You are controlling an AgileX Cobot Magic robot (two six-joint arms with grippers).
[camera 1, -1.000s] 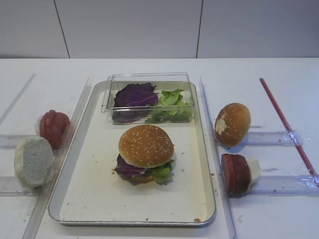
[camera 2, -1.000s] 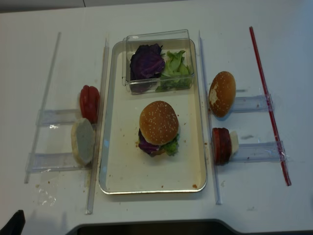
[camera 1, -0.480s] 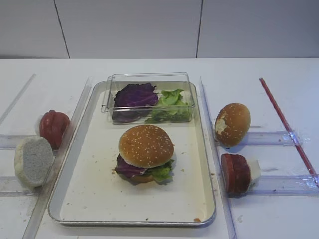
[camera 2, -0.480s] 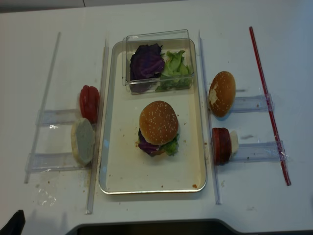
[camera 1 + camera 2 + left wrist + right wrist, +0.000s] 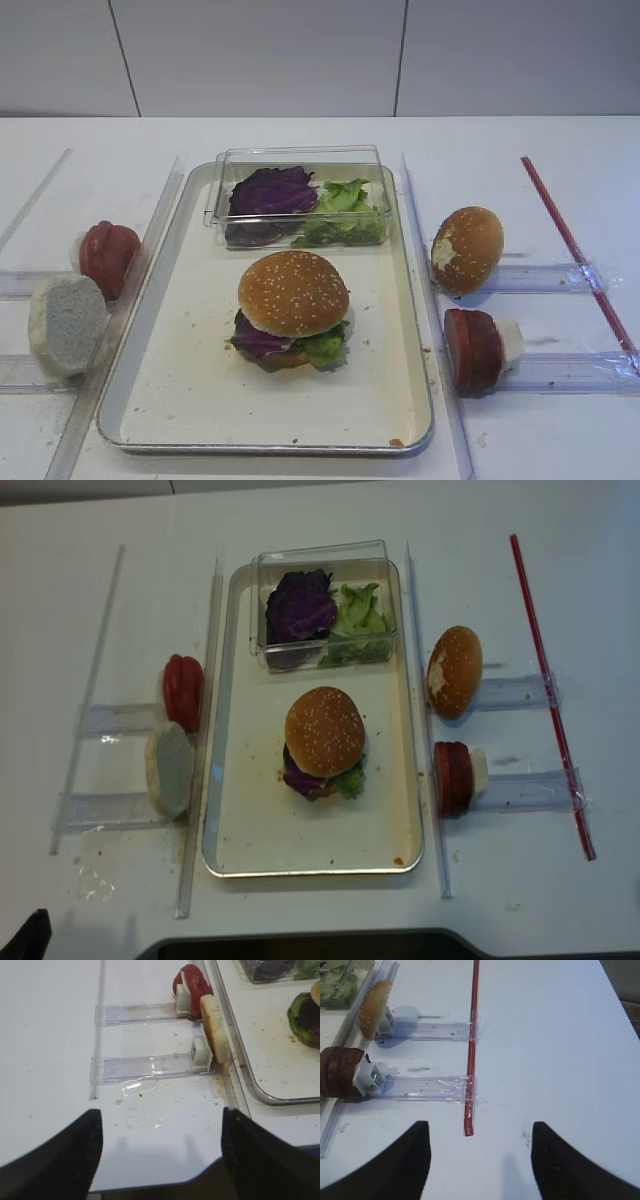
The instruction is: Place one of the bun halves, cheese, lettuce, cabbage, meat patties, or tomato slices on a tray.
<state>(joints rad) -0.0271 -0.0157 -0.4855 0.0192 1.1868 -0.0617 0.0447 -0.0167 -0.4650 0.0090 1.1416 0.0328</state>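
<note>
You see the left gripper at the bottom edge, its two dark fingers spread wide with bare white table between them. Ahead lie two clear plastic rails, one behind the other, each ending in a small white bracket. A pale, flat round bun half stands on edge against the nearer bracket, and red tomato slices stand just behind it. To the right you have the silvery rounded rim of the cream-white tray, crumbs scattered inside, with a stacked burger's green and purple edge cut off by the frame.
</note>
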